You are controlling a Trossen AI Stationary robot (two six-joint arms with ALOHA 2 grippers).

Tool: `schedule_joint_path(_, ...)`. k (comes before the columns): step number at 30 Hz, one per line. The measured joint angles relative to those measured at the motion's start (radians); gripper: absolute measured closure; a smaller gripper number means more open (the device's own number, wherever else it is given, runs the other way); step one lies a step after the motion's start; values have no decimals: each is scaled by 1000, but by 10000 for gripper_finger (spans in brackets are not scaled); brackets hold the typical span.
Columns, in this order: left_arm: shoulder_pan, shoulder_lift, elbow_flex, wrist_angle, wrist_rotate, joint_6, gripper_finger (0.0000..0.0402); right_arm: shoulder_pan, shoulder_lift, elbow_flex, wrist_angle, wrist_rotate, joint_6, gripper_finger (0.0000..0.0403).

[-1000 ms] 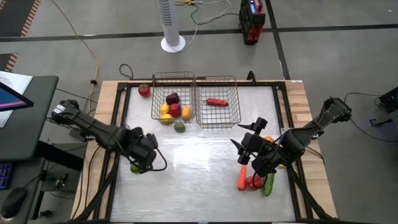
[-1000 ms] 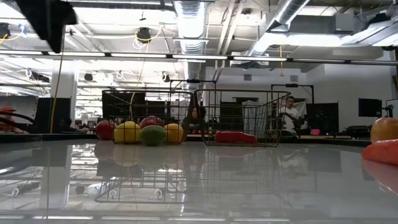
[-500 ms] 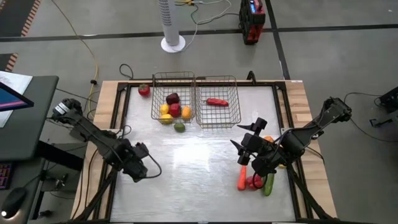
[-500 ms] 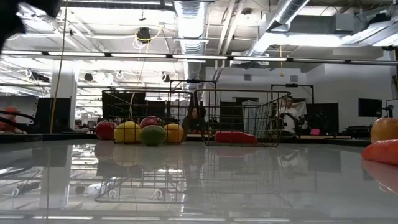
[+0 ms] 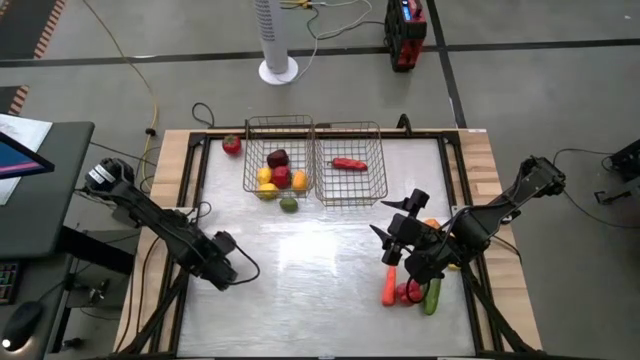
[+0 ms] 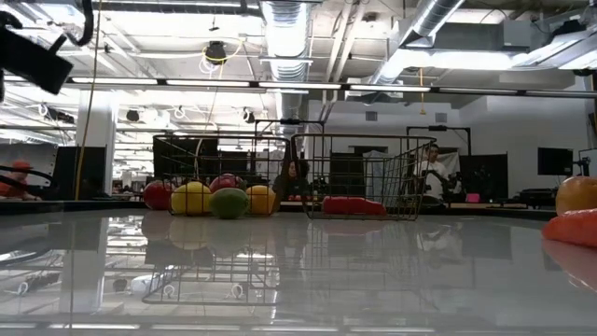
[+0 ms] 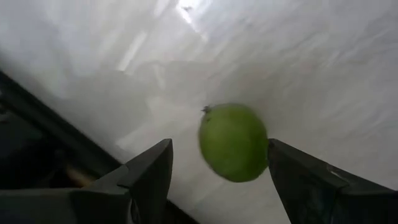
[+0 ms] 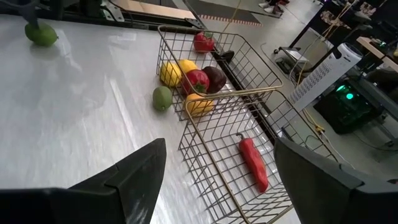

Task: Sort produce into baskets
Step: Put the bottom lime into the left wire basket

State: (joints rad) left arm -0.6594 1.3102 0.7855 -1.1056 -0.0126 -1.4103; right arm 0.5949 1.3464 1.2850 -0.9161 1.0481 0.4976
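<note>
A green lime lies on the table near its left edge, and also shows in the right wrist view. My left gripper points down over it, open, one finger on each side, and hides it in the high view. The left basket holds apples, a lemon and an orange. The right basket holds a red chili. My right gripper hangs open above the table at the right, with nothing between its fingers. My left gripper has the lime's side close against one finger, with a clear gap to the other finger. I cannot tell whether that finger touches the lime. The lime rests on the table.
Another lime lies just in front of the left basket, and a red fruit lies by its far left corner. A carrot, a cucumber, a red piece and an orange lie around the right arm.
My left gripper has gone down and toward the table's near left edge, rolling about its own axis, and now stands over the lime that showed beside it a second ago. Its finger gap looks unchanged.
</note>
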Motion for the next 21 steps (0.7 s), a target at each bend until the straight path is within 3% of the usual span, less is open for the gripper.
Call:
schedule_joint_path(11,-2,0,-111,141,99,6,157,0,0,0,0,0,0,79)
schedule_joint_path(16,-2,0,-123,165,80,12,161,0,0,0,0,0,0,79)
schedule_joint_path(21,-2,0,-123,184,56,33,196,-1,0,0,2,0,0,79)
